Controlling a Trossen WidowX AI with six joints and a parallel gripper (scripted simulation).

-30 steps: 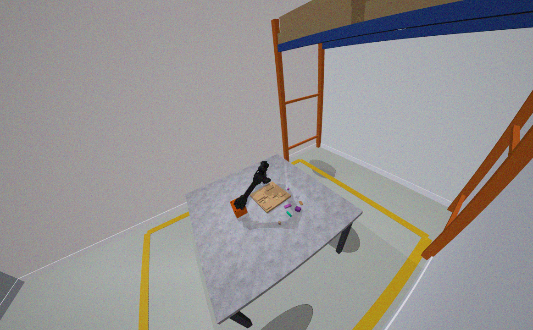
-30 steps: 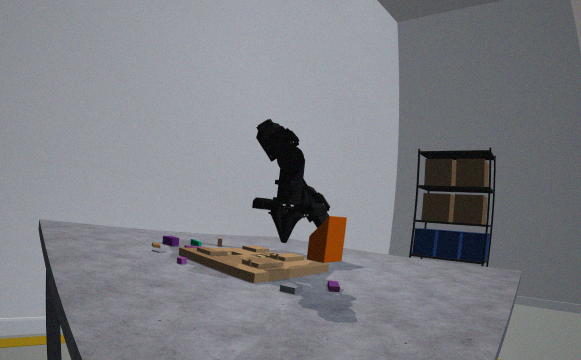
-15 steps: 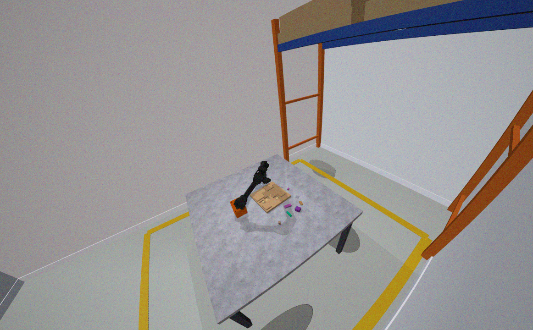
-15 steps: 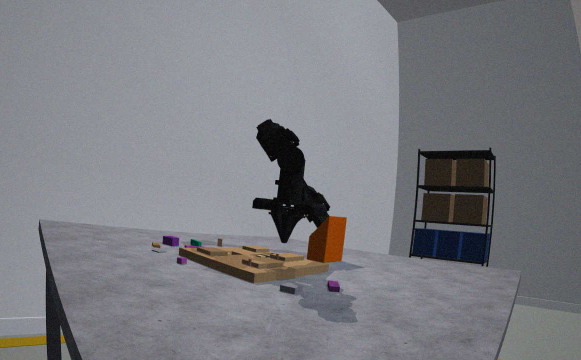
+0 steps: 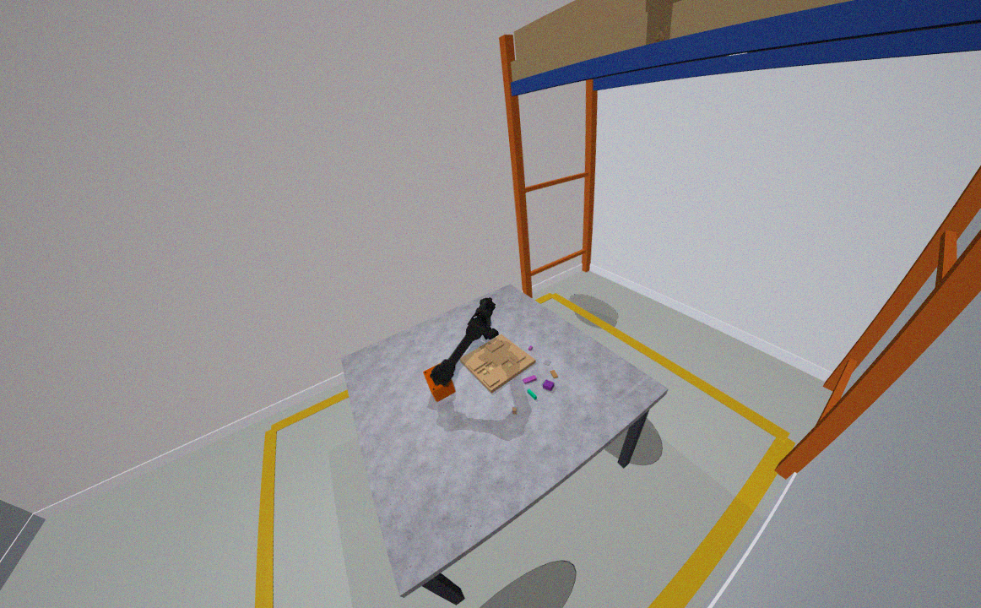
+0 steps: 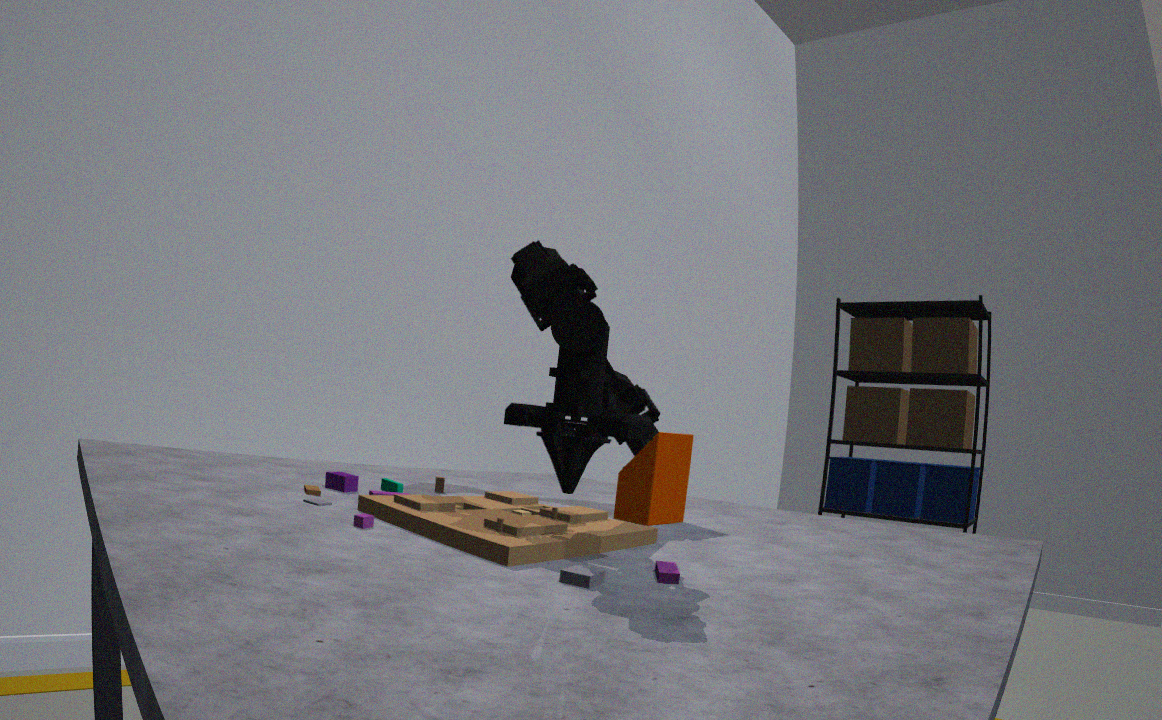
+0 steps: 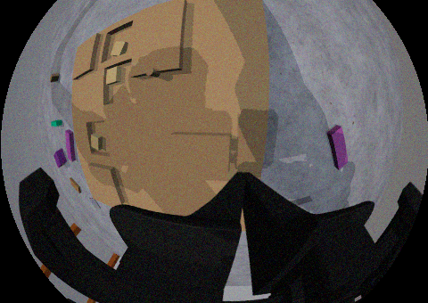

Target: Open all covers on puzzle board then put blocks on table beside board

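The wooden puzzle board [image 5: 505, 371] [image 6: 513, 555] [image 7: 223, 71] lies flat on the table. Three pale blocks sit in uncovered wells: one block [image 7: 119, 48] at the upper left in the wrist view, a second block [image 7: 113, 75] just below it, and a third block [image 7: 97, 142] lower down. A large raised wooden cover [image 7: 160, 31] lies beside the upper wells; a smaller cover [image 7: 85, 59] is at the board's left edge. A shaded cover [image 7: 201, 153] is near the fingers. My gripper [image 6: 569, 490] [image 7: 242, 178] is shut and empty, above the board. It hides part of the board's near side.
A magenta block [image 6: 667, 572] [image 7: 339, 147] and a grey piece [image 6: 576, 577] lie on one side of the board. A purple block [image 5: 548, 385] [image 6: 341, 481], a green block [image 5: 532, 394] [image 6: 392, 485] and a magenta bar [image 5: 529, 379] lie opposite. An orange box [image 5: 445, 391] [image 6: 657, 479] stands by the arm's base.
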